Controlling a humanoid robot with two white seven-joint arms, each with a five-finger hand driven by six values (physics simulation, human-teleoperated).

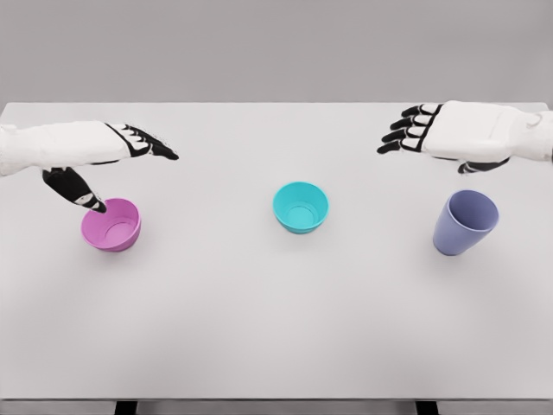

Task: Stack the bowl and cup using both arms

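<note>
While both white arms are reaching in over the pale counter (pixel 276 328), three vessels are sitting in a rough row across the middle of the frame, well apart from one another. At the left, a pink bowl (pixel 111 225) is standing upright with its opening facing up. At the centre, a teal bowl (pixel 301 207) is standing the same way, with nothing touching it. At the right, a lavender-blue cup (pixel 465 222) is standing upright, its mouth appearing tipped toward the upper right of the frame.

Coming in from the left edge, the left hand (pixel 108 164) is hovering just above and behind the pink bowl. Its fingers (pixel 151 143) are stretching out flat toward the centre, while its dark thumb (pixel 76 190) is pointing down, its tip lying at the bowl's back-left rim; whether it is actually touching cannot be told. That hand is spread wide and holding nothing.

Coming in from the right edge, the right hand (pixel 441 134) is hanging in the upper right, above the cup and apart from it. Its black fingers (pixel 404 130) are fanning out toward the centre, also wide and gripping nothing.
</note>
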